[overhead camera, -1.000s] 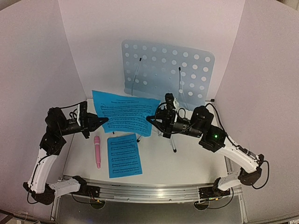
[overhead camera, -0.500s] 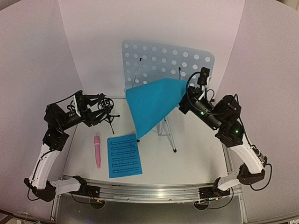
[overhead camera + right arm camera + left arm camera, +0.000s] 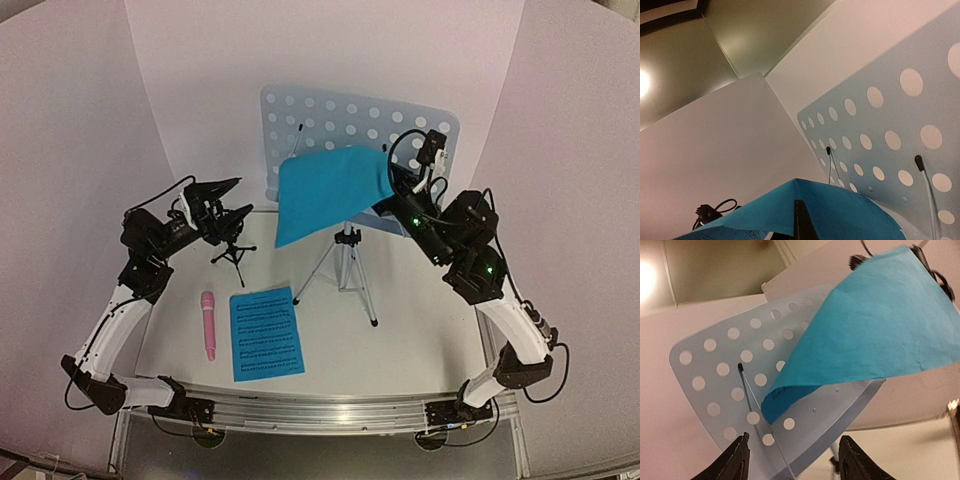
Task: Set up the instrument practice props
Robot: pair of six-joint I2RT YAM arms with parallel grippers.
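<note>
The pale-blue perforated music-stand desk (image 3: 350, 125) stands on silver tripod legs (image 3: 346, 268) at the back centre. My right gripper (image 3: 386, 200) is shut on the edge of a blue sheet-music page (image 3: 328, 190), holding it curled in front of the desk (image 3: 890, 125); one dark finger (image 3: 801, 220) shows against the page (image 3: 840, 215). My left gripper (image 3: 243, 195) hangs open and empty above the small black tripod mic mount (image 3: 233, 252). In the left wrist view the open gripper (image 3: 792, 460) faces the desk (image 3: 720, 390) and page (image 3: 870, 335). On the table lie the pink microphone (image 3: 208, 324) and a second page (image 3: 266, 333).
White walls close in the table at the back and both sides. A metal rail (image 3: 320, 408) runs along the near edge between the arm bases. Two thin wire page holders (image 3: 296, 145) rise on the desk face.
The right gripper has lifted the page up to the desk. The black mount now stands on the table at the left; the left gripper has opened and risen above it.
</note>
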